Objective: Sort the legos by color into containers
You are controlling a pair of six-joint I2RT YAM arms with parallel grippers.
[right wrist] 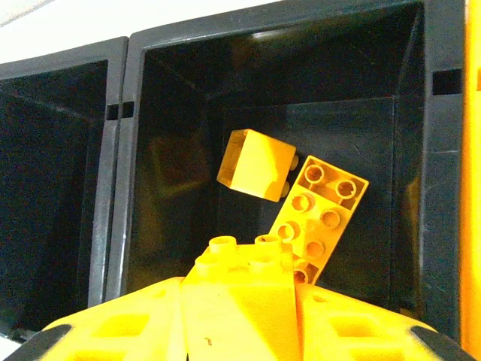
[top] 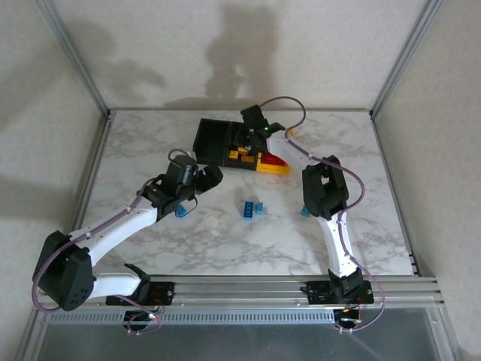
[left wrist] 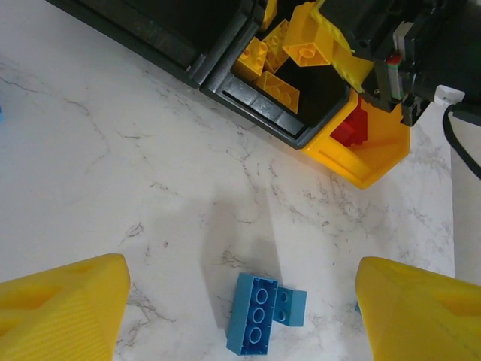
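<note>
Yellow lego [right wrist: 239,289] sits pinched by jaws of the right gripper [right wrist: 240,327] above a black bin [right wrist: 418,195]. Jaws of the left gripper [left wrist: 240,304] hang spread.

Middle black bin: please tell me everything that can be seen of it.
The middle bin is a black, open-topped rectangular box of glossy plastic with sloping inner walls. It stands upright on the marble table, between another black bin on its left and a yellow bin on its right, close against both. Inside lie yellow bricks, some tilted. Above it the right gripper has a yellow brick between its fingers.
</note>
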